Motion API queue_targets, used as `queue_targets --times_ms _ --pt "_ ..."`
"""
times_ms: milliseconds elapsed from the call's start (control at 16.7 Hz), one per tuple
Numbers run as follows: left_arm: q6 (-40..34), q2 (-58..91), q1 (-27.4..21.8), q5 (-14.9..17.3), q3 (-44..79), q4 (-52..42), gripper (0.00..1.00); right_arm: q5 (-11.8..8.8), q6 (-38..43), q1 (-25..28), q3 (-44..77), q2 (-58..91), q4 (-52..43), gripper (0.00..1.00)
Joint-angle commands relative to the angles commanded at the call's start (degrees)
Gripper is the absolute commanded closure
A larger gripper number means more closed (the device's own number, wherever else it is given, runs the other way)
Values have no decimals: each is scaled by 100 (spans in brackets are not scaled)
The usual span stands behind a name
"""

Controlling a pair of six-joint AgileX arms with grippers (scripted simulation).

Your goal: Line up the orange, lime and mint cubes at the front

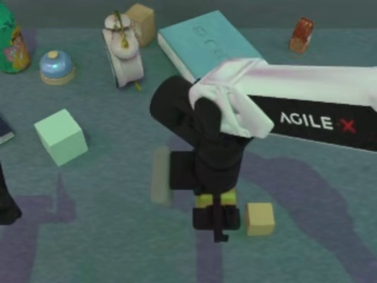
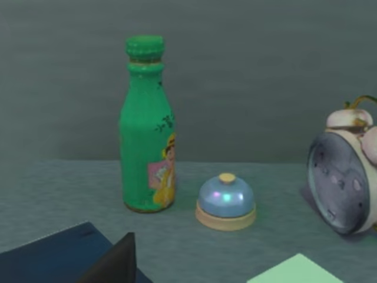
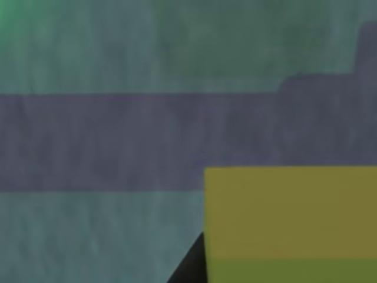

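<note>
right gripper (image 1: 215, 219) was clamped on the lime cube (image 1: 215, 198) at the near centre, just left of the orange cube (image 1: 260, 219) to extend the row (mint cube (image 1: 60, 137) far left, left gripper partly seen at the left edge).

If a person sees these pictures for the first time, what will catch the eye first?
The right arm reaches across the table's middle, its right gripper set over the lime cube, just left of the orange cube. The big mint cube sits alone at the left, and the green bottle stands tall by the bell.
</note>
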Motion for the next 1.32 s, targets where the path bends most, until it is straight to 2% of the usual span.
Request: queue_targets --times_ms 240,480,1260,1320 --pt "0 0 0 0 0 0 0 3 -6 20 -495 233 735 100" --pt "0 0 0 0 0 0 0 4 -7 24 -538 256 783 100" --pt "0 0 0 0 0 0 0 4 -7 24 -538 256 783 2" --pt "0 0 0 0 0 0 0 4 -7 24 -538 256 783 0"
